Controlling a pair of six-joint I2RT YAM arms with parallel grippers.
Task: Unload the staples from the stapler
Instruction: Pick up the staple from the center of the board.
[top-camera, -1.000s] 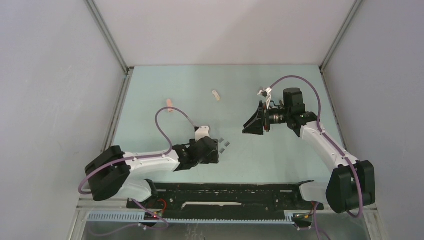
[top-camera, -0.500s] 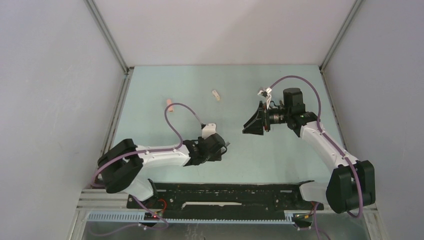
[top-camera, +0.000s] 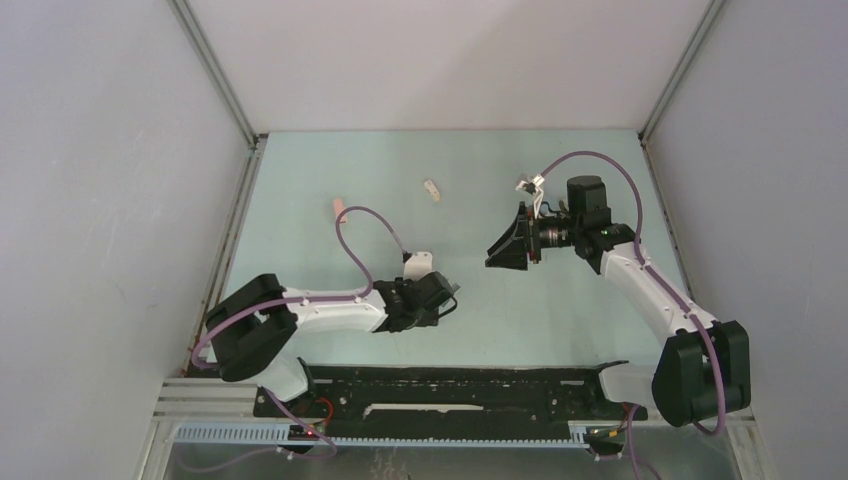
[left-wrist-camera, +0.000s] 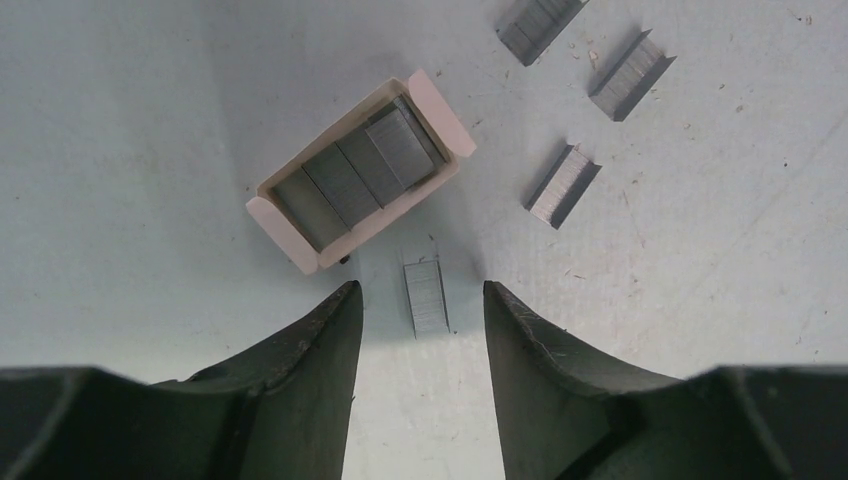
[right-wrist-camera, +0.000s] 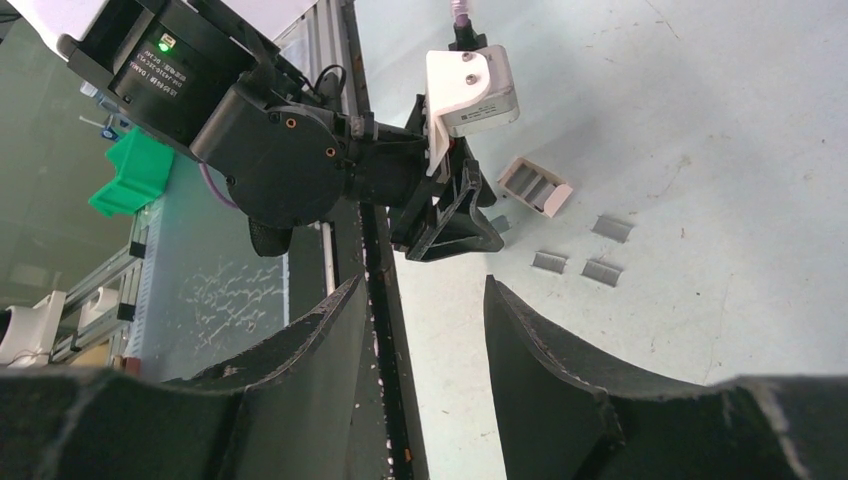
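In the left wrist view, several short grey staples lie loose on the pale green table: one strip (left-wrist-camera: 427, 297) and others (left-wrist-camera: 563, 186), (left-wrist-camera: 631, 75) farther right. A small white box (left-wrist-camera: 360, 175) holds more strips. My left gripper (left-wrist-camera: 420, 292) is open and low over the table. The nearest strip lies just ahead between its fingertips, with a gap on each side. My right gripper (right-wrist-camera: 422, 285) is open and empty, raised in the air (top-camera: 497, 252) and facing the left gripper (top-camera: 452, 296). A small pink stapler (top-camera: 338, 207) and a small white stapler (top-camera: 432, 190) lie far back on the table.
The right wrist view shows the box (right-wrist-camera: 535, 185) and loose strips (right-wrist-camera: 601, 272) beside the left gripper's fingers (right-wrist-camera: 455, 215). Grey walls with metal rails enclose the table on three sides. A black rail (top-camera: 450, 385) runs along the near edge.
My left arm has moved down, its gripper now covers the staples in the top view, and its jaws have narrowed. The right arm has not moved.
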